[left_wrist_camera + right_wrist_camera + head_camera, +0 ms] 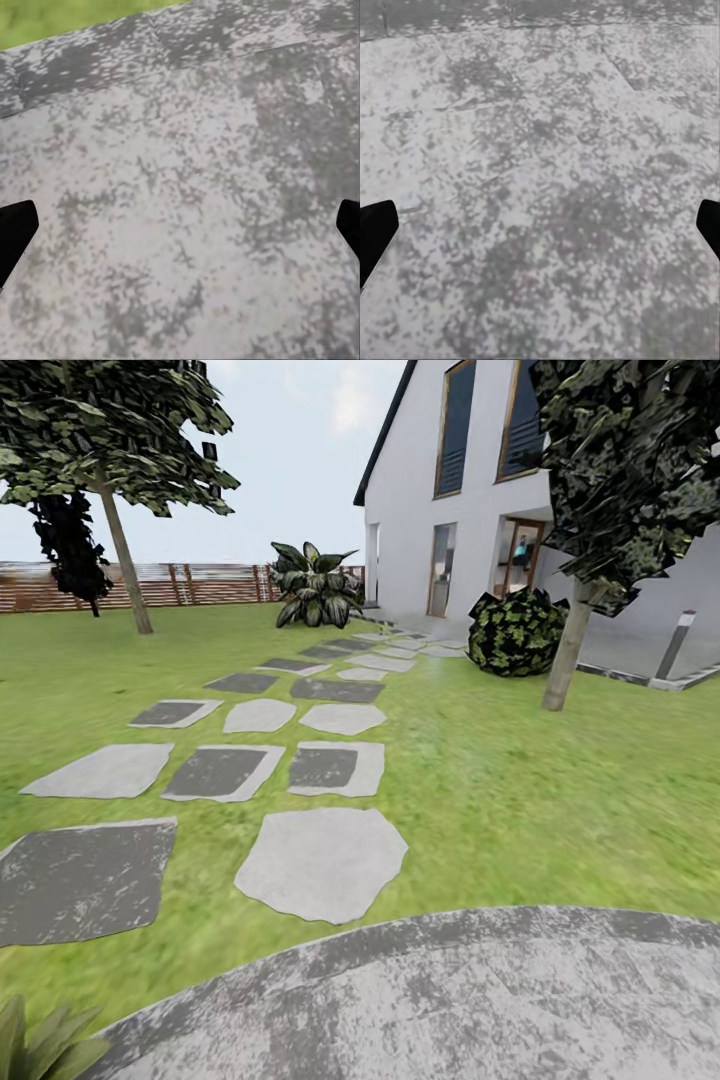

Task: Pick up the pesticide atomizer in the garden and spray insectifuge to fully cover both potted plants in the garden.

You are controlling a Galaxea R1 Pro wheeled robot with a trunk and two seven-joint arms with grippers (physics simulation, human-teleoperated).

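I look over the garden's green lawn (520,790), with the grey speckled paved round (480,1000) right below me. Pointed green leaves of a low potted plant (40,1040) poke in at the near left corner, cut off by the picture's edge. The pesticide atomizer is out of view. My left gripper (180,232) hangs open over the speckled paving, near its border with the grass (67,19), its dark fingertips (15,229) far apart with nothing between them. My right gripper (540,232) is likewise open and empty above the paving, fingertips (375,229) wide apart.
Flat stepping stones (320,860) lead from the round toward a white house (450,490). A thin tree (120,550) stands at the far left, another trunk (568,650) and a round bush (517,632) on the right. A broad-leafed plant (315,585) and a slatted fence (150,585) line the back.
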